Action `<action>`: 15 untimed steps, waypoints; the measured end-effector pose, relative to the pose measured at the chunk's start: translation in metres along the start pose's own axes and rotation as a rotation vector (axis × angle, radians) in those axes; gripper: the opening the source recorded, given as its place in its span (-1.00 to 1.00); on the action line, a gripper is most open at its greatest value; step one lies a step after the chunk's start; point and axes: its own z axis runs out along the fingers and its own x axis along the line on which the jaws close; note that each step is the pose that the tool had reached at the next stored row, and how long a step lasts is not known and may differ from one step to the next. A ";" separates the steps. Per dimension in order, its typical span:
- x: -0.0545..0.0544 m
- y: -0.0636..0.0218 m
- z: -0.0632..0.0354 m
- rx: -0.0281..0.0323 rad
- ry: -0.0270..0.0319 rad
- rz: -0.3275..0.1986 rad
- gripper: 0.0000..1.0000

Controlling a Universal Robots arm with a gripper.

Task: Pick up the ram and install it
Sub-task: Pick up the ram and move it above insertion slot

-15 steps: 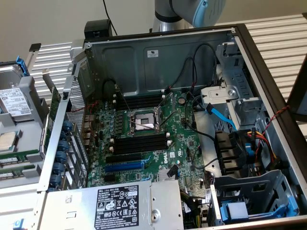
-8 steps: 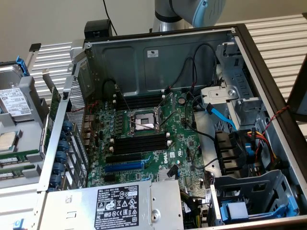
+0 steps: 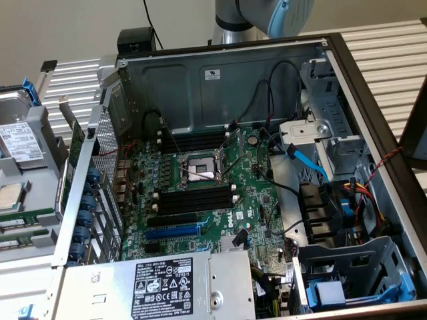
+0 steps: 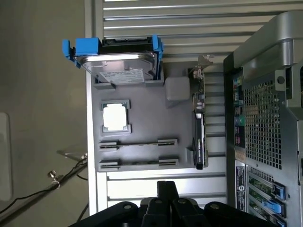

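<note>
Sits at the exterior view's top edge as a grey arm (image 3: 263,15) joint with a light-blue cap, cropped above. Hangs high, well apart from whatever lies below. Shows in the wrist view as a black gripper (image 4: 166,201), linkage knuckles side by side, pointing away from the camera, touching nothing.

An open computer case (image 3: 220,73) lies on its side, green motherboard (image 3: 257,193) exposed, CPU socket (image 3: 200,169) at the board's centre, power supply (image 3: 163,287) along one edge; beside it, a grey tray (image 4: 147,118) carries a hard drive (image 4: 123,64) and processor (image 4: 115,117).
</note>
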 end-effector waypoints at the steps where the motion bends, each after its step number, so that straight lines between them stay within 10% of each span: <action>1: 0.000 0.0000 0.0000 0.0000 0.0003 -0.006 -0.79; 15: 0.000 -0.0001 0.0006 -0.0013 0.0093 -0.248 -0.79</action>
